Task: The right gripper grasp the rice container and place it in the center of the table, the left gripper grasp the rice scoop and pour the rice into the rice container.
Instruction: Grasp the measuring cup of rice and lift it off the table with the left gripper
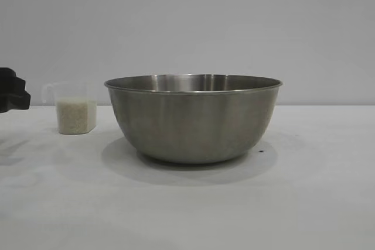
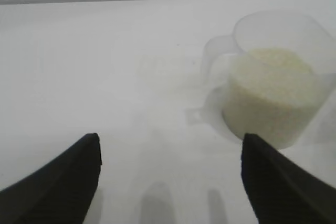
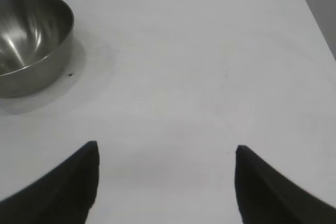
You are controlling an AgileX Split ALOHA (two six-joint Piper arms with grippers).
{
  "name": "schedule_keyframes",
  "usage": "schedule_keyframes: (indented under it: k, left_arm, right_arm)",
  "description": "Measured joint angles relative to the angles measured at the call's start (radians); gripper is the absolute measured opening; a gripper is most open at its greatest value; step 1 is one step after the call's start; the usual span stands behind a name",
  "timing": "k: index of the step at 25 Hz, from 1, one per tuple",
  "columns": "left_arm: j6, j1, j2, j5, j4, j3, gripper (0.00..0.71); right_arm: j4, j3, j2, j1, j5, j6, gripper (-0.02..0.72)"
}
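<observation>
Left wrist view shows the spread left pincer (image 2: 170,153) — facing the rice scoop (image 2: 270,93).

left pincer (image 2: 170,153) open, right pincer (image 3: 165,163) open

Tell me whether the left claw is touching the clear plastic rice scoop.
Apart. The left wrist view shows the left claw open, with white table between its fingertips and the clear plastic rice scoop.

The rice scoop (image 1: 75,109) stands left of the rice container (image 1: 193,118).
</observation>
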Motion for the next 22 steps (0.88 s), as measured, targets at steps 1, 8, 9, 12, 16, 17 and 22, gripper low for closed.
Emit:
schedule_keyframes:
  k: [1, 8, 9, 12, 16, 17, 22]
  left_arm:
    - [0.0, 0.0, 0.0, 0.0, 0.0, -0.01, 0.52]
    - [-0.023, 0.0, 0.039, -0.002, 0.0, -0.069, 0.52]
    - [-0.023, 0.002, 0.047, -0.002, 0.0, -0.077, 0.52]
    - [-0.027, 0.002, 0.066, -0.002, 0.0, -0.094, 0.52]
    - [-0.044, 0.015, 0.089, -0.002, 0.013, -0.128, 0.52]
    - [-0.046, 0.019, 0.094, -0.002, 0.022, -0.135, 0.52]
    - [-0.048, 0.025, 0.112, 0.0, 0.032, -0.172, 0.52]
  right_arm:
    - [0.0, 0.0, 0.0, 0.0, 0.0, 0.0, 0.475]
    - [0.0, 0.0, 0.0, 0.0, 0.0, 0.0, 0.475]
    - [0.0, 0.0, 0.0, 0.0, 0.0, 0.0, 0.475]
    - [0.0, 0.0, 0.0, 0.0, 0.0, 0.0, 0.475]
    - [0.0, 0.0, 0.0, 0.0, 0.0, 0.0, 0.475]
    - [0.0, 0.0, 0.0, 0.0, 0.0, 0.0, 0.475]
    - [0.0, 0.0, 0.0, 0.0, 0.0, 0.0, 0.475]
